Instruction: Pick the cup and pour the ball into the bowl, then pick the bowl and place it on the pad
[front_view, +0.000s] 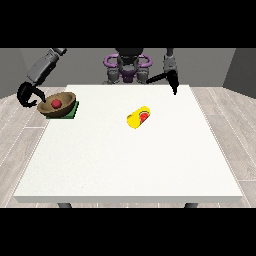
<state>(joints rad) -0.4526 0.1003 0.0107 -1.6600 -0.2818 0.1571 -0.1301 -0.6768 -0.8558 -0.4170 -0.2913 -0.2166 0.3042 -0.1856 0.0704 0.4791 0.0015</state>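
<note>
Bowl (57, 105) with ball (56, 103), tilted on pad (74, 111) | hand at view's left (29, 95), fingers curled at bowl's rim | cup (138, 118) on its side, well right of bowl | hand at view's right (173, 86): fingers cannot be told | step: placing; next: level, release.

You see a brown bowl (59, 105) holding a red ball (56, 103), a green pad (73, 111), and a yellow cup (138, 117) with seemingly red inside, on the white table (130, 160).

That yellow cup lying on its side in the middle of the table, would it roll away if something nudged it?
Probably, yes. The yellow cup lies on its side on the white table, and its round wall would likely let it roll sideways. Nothing touches it to stop it. It looks rigid, so it should keep its shape. Something red shows at its mouth and might shift with it.
</note>
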